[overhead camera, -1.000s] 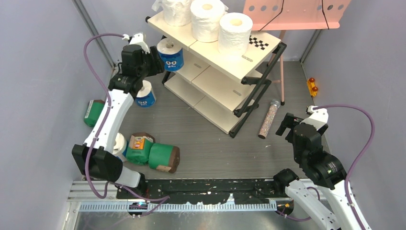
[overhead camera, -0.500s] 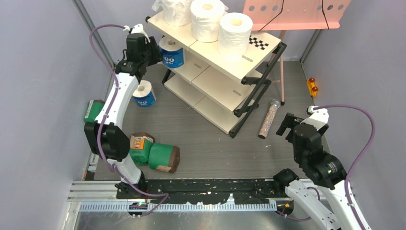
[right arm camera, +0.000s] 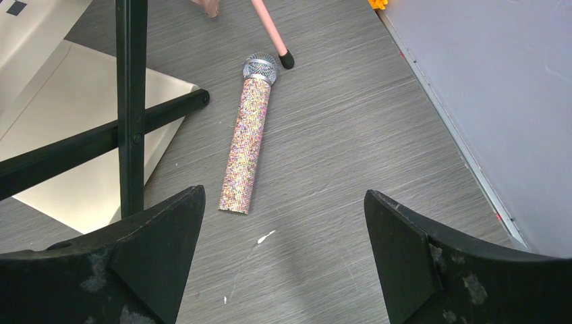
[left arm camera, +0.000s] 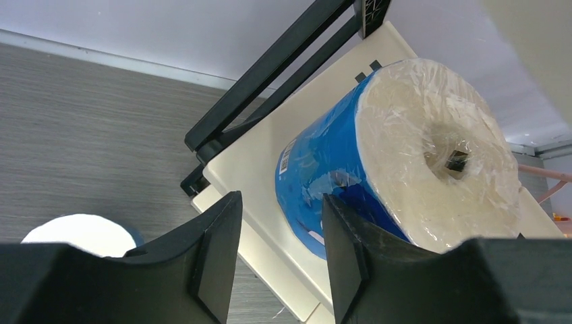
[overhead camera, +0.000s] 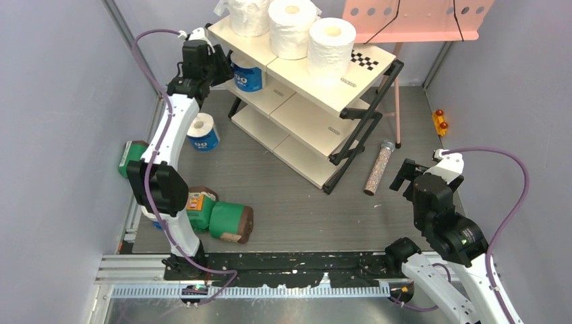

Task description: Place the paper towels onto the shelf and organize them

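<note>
The shelf (overhead camera: pixel 337 94) has its top tier filled at the left and middle by three white rolls (overhead camera: pixel 291 27); only the right end by the checkered strip (overhead camera: pixel 364 61) is bare. On the middle tier a blue roll (left arm camera: pixel 324 175) blocks the left end, just beyond the left claw (left arm camera: pixel 280 199), whose jaws stand apart. The board to the roll's right is bare. Black frame struts (overhead camera: pixel 361 131) close the shelf's right end. The desk (overhead camera: pixel 297 202) before the shelf lies open as far as the green rolls (overhead camera: pixel 222 216). Ahead of the wide-open right claw (right arm camera: pixel 283 192), the speckled tube (right arm camera: pixel 246 145) lies beside the shelf's foot, with bare desk from it to the wall (right arm camera: pixel 485 101).
</note>
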Robot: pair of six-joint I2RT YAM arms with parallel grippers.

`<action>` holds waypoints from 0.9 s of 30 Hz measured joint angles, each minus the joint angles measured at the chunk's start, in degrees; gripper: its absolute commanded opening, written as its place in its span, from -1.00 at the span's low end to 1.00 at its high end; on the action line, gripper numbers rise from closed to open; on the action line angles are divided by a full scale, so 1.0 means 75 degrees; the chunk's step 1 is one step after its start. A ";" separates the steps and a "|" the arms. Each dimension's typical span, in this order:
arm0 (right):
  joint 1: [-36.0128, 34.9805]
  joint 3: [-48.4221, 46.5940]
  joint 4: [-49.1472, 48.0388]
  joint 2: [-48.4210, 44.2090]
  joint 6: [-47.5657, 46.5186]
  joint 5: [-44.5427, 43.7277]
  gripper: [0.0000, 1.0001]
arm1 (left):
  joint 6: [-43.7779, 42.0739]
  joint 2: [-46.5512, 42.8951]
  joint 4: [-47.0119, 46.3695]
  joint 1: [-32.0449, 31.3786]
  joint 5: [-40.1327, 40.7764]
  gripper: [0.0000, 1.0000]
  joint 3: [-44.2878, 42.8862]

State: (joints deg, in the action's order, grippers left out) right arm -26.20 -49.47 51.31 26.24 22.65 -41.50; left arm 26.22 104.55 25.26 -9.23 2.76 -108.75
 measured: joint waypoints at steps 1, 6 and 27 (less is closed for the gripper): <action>0.0000 0.0000 0.0000 0.0003 0.0000 -0.0003 0.91 | 0.0003 -0.0009 0.0000 0.0012 0.0006 0.02 0.0000; 0.0000 0.0000 0.0000 0.0003 0.0000 -0.0003 0.91 | 0.0023 -0.0175 -0.0006 0.0154 0.0052 0.13 0.0189; 0.0000 -0.0003 0.0003 0.0006 -0.0023 0.0000 0.90 | -0.0527 -0.2063 0.0685 0.2113 0.0886 0.54 0.3424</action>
State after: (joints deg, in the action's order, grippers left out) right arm -26.20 -49.50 51.33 26.28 22.48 -41.50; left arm 22.26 89.08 30.39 6.61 9.41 -83.07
